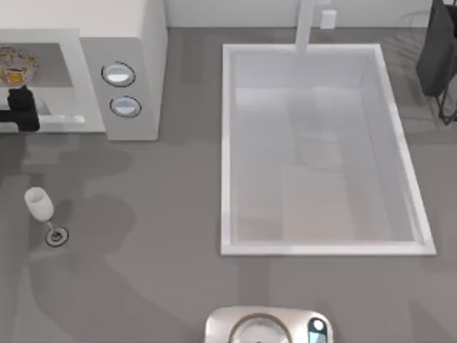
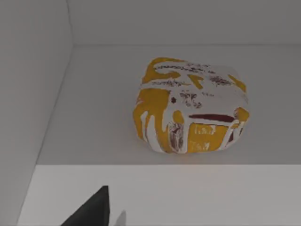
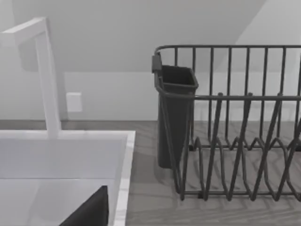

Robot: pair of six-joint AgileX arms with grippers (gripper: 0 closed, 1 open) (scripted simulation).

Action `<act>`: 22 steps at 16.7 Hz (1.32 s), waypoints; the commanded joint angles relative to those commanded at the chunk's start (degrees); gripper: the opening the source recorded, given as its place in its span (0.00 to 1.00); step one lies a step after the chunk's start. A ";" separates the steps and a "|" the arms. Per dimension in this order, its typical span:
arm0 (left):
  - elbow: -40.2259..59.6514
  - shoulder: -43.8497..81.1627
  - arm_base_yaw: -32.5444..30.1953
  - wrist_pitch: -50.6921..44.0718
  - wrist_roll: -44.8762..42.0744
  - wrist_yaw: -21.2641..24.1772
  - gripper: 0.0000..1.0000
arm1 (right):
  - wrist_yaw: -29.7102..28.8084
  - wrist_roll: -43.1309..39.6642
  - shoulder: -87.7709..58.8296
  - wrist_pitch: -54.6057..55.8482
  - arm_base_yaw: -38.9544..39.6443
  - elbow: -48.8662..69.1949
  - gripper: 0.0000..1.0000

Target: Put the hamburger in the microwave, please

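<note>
The hamburger (image 1: 16, 64) (image 2: 190, 110), in a white wrapper with yellow and orange marks, lies on the grey floor inside the open cavity of the white microwave (image 1: 136, 43), near its left side. My left gripper (image 1: 21, 94) hovers just in front of the cavity mouth. It is open, apart from the hamburger and holding nothing; one dark finger (image 2: 91, 212) shows at the cavity's front lip. My right gripper (image 3: 91, 214) is parked, open, by the sink's front right rim.
A wine glass (image 1: 39, 207) stands on the counter in front of the microwave. A large white sink (image 1: 227, 143) with a faucet (image 3: 47, 75) fills the middle. A dark dish rack (image 3: 235, 141) stands right of it. A silver scale (image 1: 268, 329) sits at the front edge.
</note>
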State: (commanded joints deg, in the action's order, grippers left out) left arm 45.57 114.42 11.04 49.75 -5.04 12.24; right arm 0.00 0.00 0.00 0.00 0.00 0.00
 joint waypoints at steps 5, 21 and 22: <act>-7.16 -2.70 2.57 3.95 -0.76 2.22 1.00 | 0.00 0.00 0.00 0.00 0.00 0.00 1.00; -21.65 -6.54 6.53 9.35 -2.38 5.99 1.00 | 0.00 0.00 0.00 0.00 0.00 0.00 1.00; -21.26 -7.27 6.54 8.64 -2.37 5.96 1.00 | 0.00 0.00 0.00 0.00 0.00 0.00 1.00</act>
State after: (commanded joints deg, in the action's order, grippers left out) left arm 24.31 107.14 17.59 58.39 -7.41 18.19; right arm 0.00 0.00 0.00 0.00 0.00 0.00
